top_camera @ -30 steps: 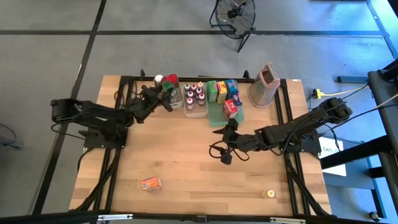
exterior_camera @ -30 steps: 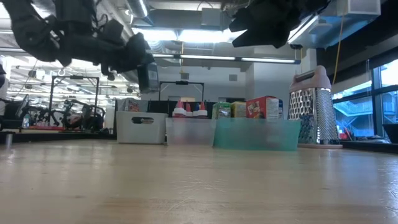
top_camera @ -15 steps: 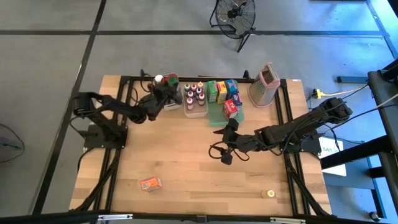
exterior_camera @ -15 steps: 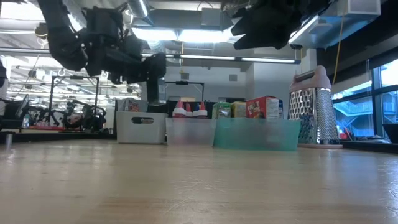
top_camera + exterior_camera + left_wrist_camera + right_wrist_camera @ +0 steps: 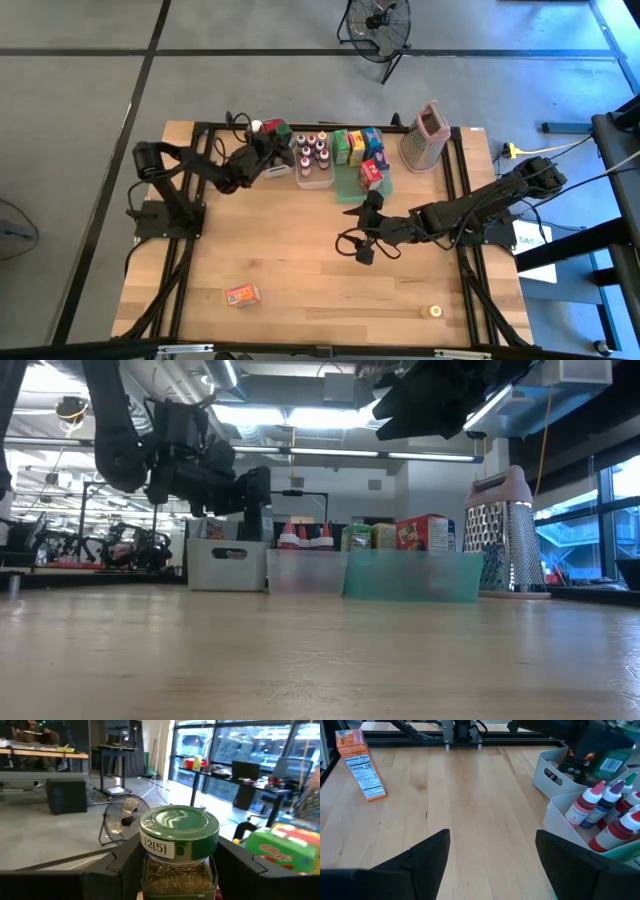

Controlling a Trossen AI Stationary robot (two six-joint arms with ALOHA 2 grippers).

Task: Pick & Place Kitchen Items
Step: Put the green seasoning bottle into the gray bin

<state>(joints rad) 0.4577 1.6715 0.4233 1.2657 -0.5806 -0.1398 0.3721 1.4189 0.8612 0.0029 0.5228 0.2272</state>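
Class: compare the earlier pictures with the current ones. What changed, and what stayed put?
The left gripper, shut on the green-capped spice jar, carried it farther over the grey bin at the table's back. The right gripper, jaws open, the orange box and the grater stayed put.

The counter (image 5: 300,250) is pale wood, smooth and matt. The jar (image 5: 178,851) is clear glass with a glossy green lid. The grater (image 5: 505,530) is shiny perforated metal; the bins (image 5: 559,812) are matt plastic.
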